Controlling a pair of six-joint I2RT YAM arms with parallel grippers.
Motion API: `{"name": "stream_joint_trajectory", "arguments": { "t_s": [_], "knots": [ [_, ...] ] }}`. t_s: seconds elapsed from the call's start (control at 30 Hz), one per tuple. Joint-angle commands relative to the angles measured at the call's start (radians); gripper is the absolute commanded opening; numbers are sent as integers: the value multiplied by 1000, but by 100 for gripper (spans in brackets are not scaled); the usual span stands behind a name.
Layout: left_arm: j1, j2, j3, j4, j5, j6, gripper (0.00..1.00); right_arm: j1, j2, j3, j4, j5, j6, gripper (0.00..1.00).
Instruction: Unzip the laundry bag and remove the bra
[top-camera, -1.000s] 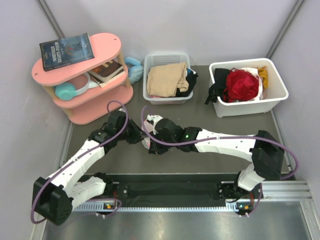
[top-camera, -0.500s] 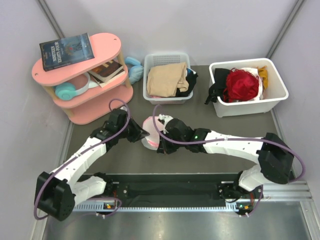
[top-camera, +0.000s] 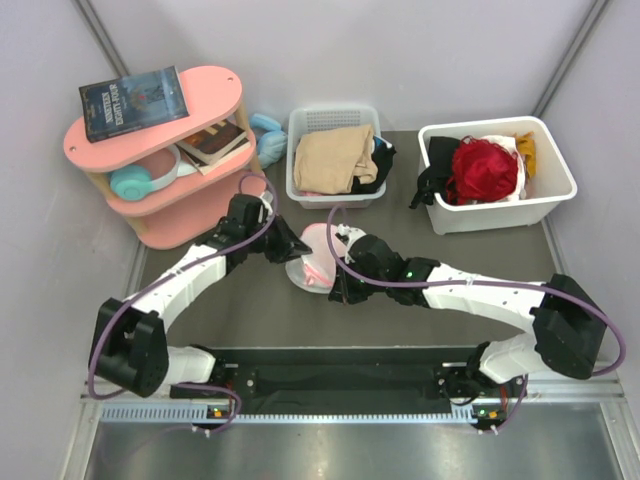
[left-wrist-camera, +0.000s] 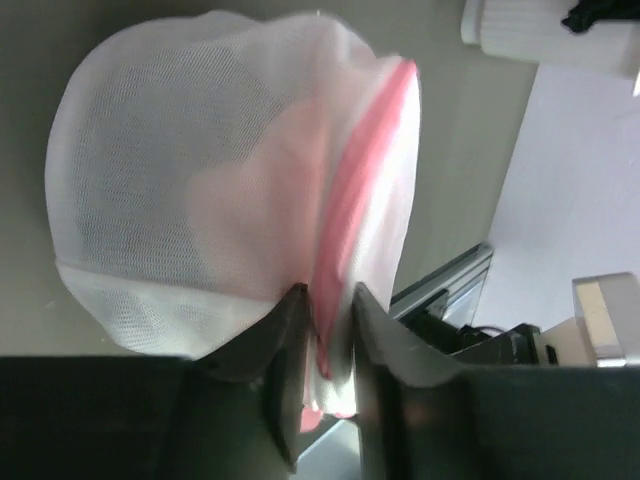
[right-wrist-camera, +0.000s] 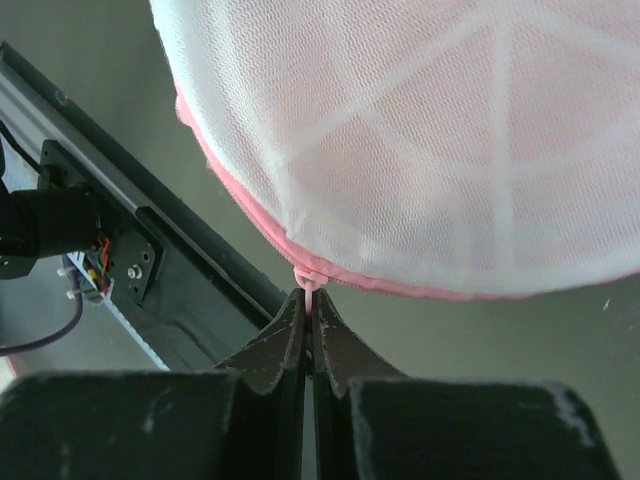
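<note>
The laundry bag (top-camera: 312, 262) sits at 6 o'clock of the basket (top-camera: 334, 113). The left gripper (left-wrist-camera: 322, 330) pinches its pink rim (left-wrist-camera: 352, 190), and the right gripper (right-wrist-camera: 308, 300) is pressed onto the zipper pull (right-wrist-camera: 309, 284). The tiny tab could slip free, or the rim pull loose under tension

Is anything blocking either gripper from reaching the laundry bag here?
Nothing visible. The left gripper's jaws pinch the laundry bag at its pink zipper trim; the right gripper's jaws are closed on a small pink tab at the rim.

The left gripper (left-wrist-camera: 325, 300) and right gripper (right-wrist-camera: 310, 296) have carried the laundry bag (top-camera: 313, 258) farther back across the table (top-camera: 255, 305).
</note>
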Motion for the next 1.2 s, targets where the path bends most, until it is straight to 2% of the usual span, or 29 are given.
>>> {"name": "stream_joint_trajectory", "arguments": {
  "t_s": [0.0, 0.07, 0.17, 0.33, 0.47, 0.7, 0.93, 1.03, 1.07, 1.17],
  "knots": [
    [6, 40, 131, -10, 32, 129, 42, -2, -6, 93, -1, -5, -26, 0],
    [6, 27, 177, -87, -33, 165, 66, 3, 15, 119, -2, -11, -28, 0],
    [5, -21, 191, -248, -157, 165, 75, 9, 60, 158, 17, -26, -22, 0],
    [5, -129, 116, -417, -215, 133, 77, 20, 150, 237, 39, -69, -28, 0],
    [5, -268, 15, -451, -240, 65, 78, 39, 215, 317, 28, -94, -50, 0],
    [6, -342, -95, -312, -209, -56, 77, 75, 292, 386, 16, -137, -80, 0],
    [6, -309, -95, -258, -263, -56, 67, 102, 284, 382, 8, -138, -89, 0],
    [5, -290, -92, -221, -264, -56, 54, 107, 264, 365, 7, -128, -89, 0],
    [5, -284, -90, -212, -261, -56, 46, 107, 258, 354, 7, -122, -89, 0],
    [6, -255, -90, -181, -243, -55, 29, 107, 237, 334, 4, -109, -83, 0]
  ]
}}
